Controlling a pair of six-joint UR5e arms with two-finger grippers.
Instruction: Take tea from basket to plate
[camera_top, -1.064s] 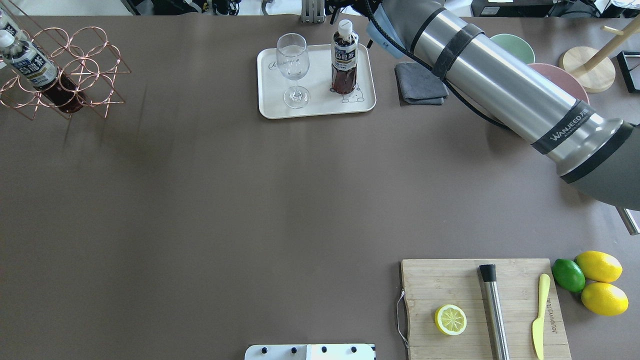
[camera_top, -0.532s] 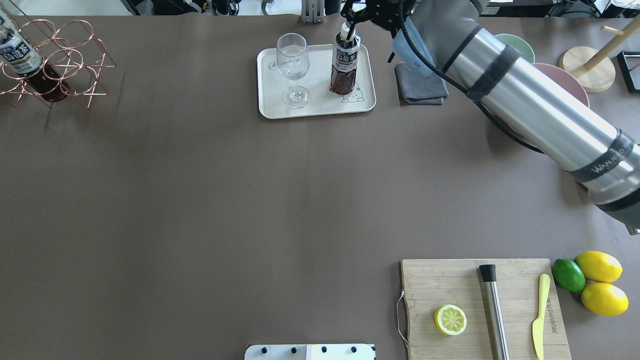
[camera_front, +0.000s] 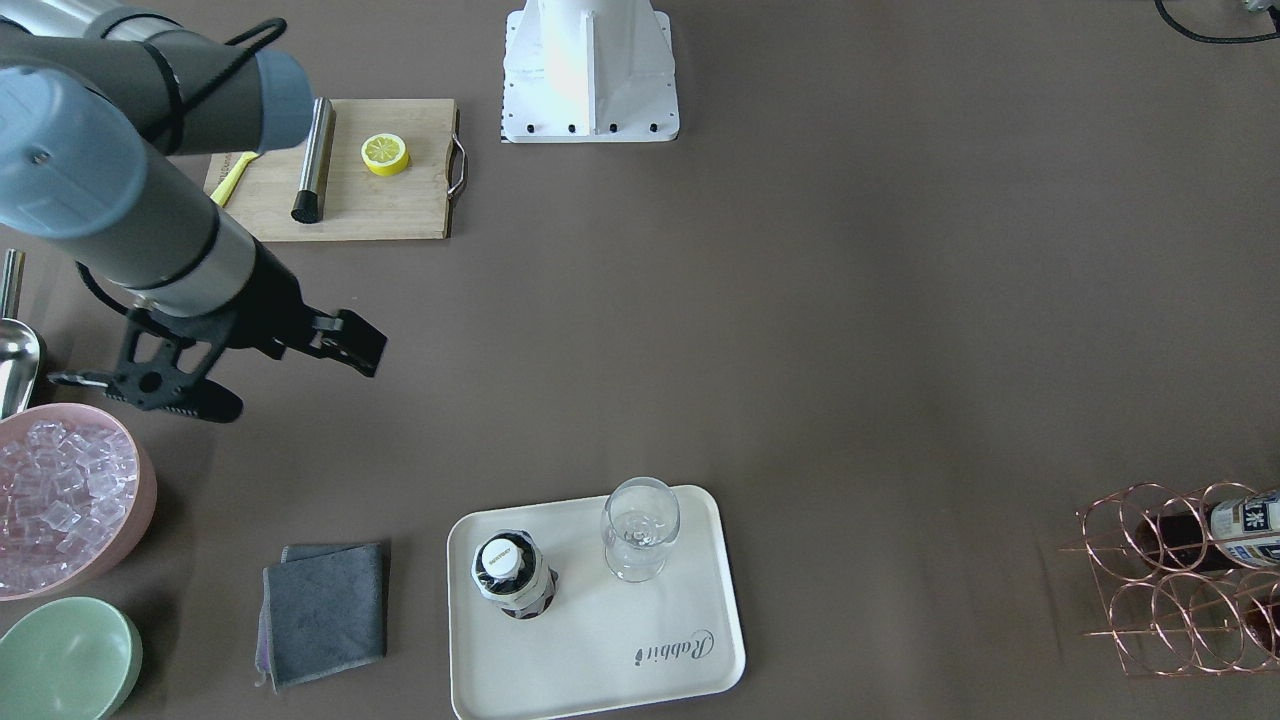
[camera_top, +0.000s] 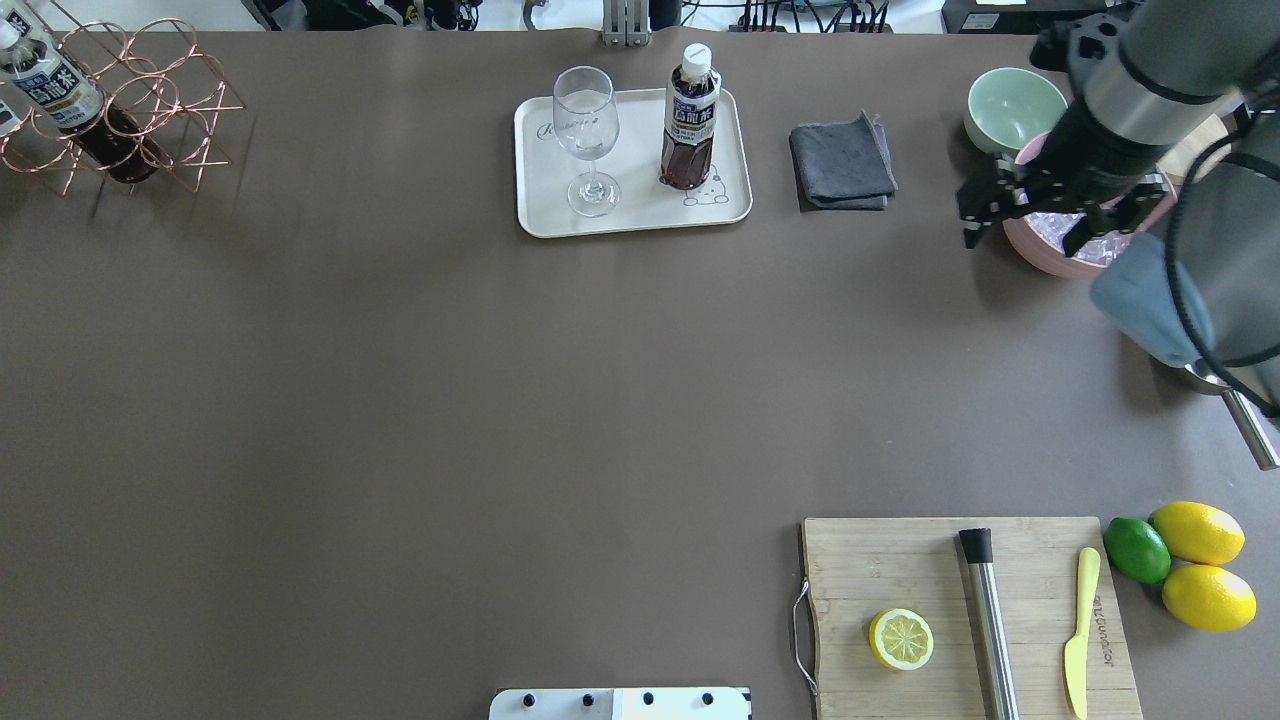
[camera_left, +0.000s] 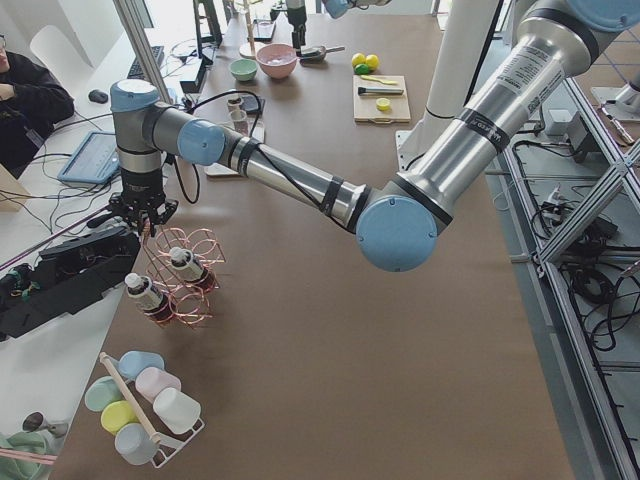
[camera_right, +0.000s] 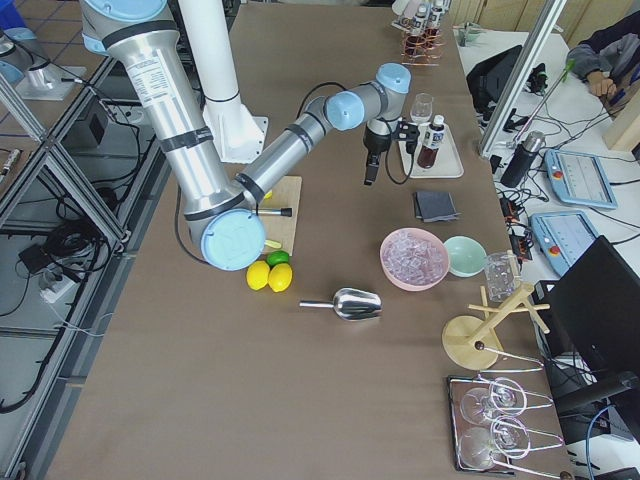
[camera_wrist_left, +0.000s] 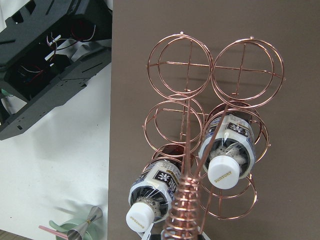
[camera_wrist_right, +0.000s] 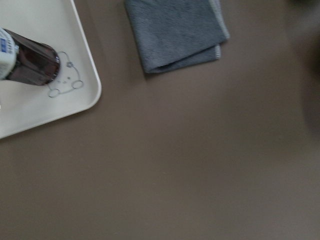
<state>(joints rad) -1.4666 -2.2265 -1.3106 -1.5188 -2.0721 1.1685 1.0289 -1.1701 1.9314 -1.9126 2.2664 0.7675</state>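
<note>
One tea bottle (camera_top: 690, 120) stands upright on the cream plate (camera_top: 640, 212), next to the bear drawing; both also show in the front view (bottle (camera_front: 513, 577), plate (camera_front: 600, 670)). My right gripper (camera_top: 1022, 232) is open and empty, far right of the plate, by the pink bowl. The copper basket (camera_top: 150, 95) sits at the far left with two tea bottles (camera_wrist_left: 227, 150) lying in its cells. My left gripper (camera_left: 145, 215) is at the top of the basket's handle (camera_wrist_left: 187, 210); its fingers are hidden.
A wine glass (camera_top: 587, 130) stands on the plate left of the bottle. A grey cloth (camera_top: 842, 165), a green bowl (camera_top: 1010, 105) and a pink bowl of ice (camera_top: 1040, 255) lie to the right. A cutting board (camera_top: 880, 560) and lemons (camera_top: 1195, 535) are at the near right.
My right arm has drawn back from the bottle on the plate to the right, over by the pink bowl. The basket has shifted and settled more level at the far left.
</note>
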